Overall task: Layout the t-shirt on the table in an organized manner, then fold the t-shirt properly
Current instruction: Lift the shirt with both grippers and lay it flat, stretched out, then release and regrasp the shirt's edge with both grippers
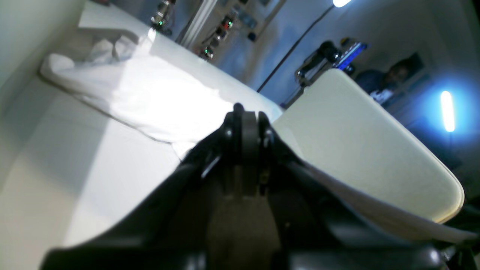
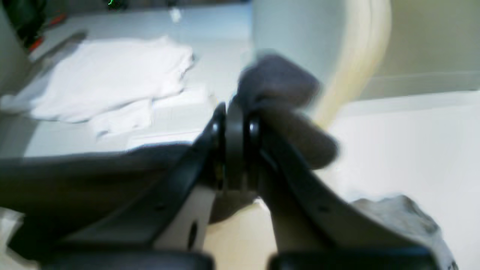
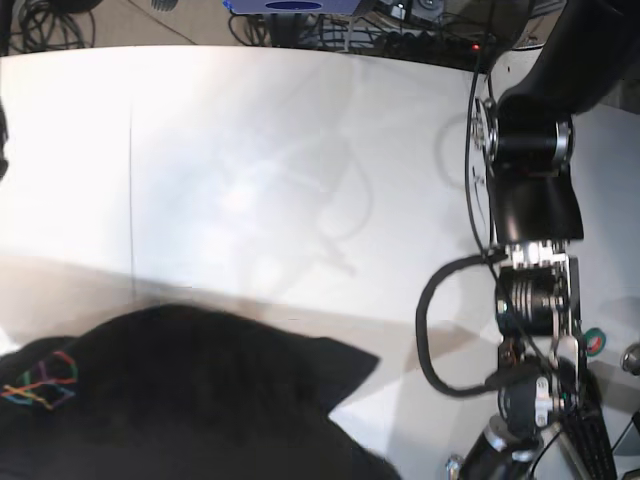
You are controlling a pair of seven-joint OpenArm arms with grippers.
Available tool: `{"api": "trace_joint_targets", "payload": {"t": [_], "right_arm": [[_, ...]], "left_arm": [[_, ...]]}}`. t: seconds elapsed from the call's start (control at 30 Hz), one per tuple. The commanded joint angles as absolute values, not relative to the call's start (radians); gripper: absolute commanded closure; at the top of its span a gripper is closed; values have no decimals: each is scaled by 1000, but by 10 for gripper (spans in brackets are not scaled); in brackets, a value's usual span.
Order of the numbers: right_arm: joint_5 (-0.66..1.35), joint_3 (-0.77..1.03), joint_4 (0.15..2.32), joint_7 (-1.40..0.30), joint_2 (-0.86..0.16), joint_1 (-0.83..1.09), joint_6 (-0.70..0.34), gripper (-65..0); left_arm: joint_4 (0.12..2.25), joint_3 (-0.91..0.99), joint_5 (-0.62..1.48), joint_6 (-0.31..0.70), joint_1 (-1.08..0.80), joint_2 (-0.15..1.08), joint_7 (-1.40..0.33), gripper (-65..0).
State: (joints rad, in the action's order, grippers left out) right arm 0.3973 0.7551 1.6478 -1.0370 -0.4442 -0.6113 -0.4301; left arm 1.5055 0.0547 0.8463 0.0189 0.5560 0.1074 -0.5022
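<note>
Your right gripper [image 2: 234, 112] is clenched on a fold of the t-shirt [image 3: 190, 390]; left gripper [image 1: 245, 114] clamped on it too. Shirt held up in the air between the grippers, long axis unclear.

Table [image 3: 250, 150]: far and middle parts bare, wide room for either arm to pass. Only a thin dark seam [image 3: 132, 170] there, flat, no obstacle. Near edge: black shirt [image 3: 190, 390] held up in the air across lower left to centre, blocks low passes there. Left arm [image 3: 535, 230] + its cable loop [image 3: 435, 330] fill the right side of base view. Beyond far edge: cables, gear. White cloth pile [image 2: 108, 78] on a neighbouring surface, well apart.
</note>
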Motion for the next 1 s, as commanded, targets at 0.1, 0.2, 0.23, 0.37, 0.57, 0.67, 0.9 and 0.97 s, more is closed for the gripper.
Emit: {"api": "trace_joint_targets", "payload": {"t": [0.1, 0.2, 0.23, 0.37, 0.57, 0.67, 0.9, 0.97], "right_arm": [[386, 874, 1796, -1086, -357, -389, -429, 0], [386, 891, 1774, -1052, -268, -200, -430, 0], [386, 891, 1748, -1018, -236, -147, -430, 0], [384, 889, 1578, -858, -177, -15, -430, 0], [381, 888, 1360, -776, -179, 68, -432, 0], [381, 888, 1360, -776, -180, 108, -432, 0], [380, 889, 1360, -782, -179, 157, -432, 0], [380, 889, 1360, -782, -179, 171, -432, 0]], "left_arm": [[1627, 68, 852, 24, 337, 119, -478, 0], [1641, 58, 848, 24, 153, 160, -475, 0], [1630, 58, 846, 24, 101, 173, -475, 0], [1523, 59, 846, 24, -38, 206, -473, 0], [1371, 58, 846, 24, -120, 246, -472, 0], [1374, 58, 846, 24, -163, 254, -472, 0], [1372, 65, 846, 24, -209, 268, -472, 0], [1372, 68, 846, 24, -216, 268, -472, 0]]}}
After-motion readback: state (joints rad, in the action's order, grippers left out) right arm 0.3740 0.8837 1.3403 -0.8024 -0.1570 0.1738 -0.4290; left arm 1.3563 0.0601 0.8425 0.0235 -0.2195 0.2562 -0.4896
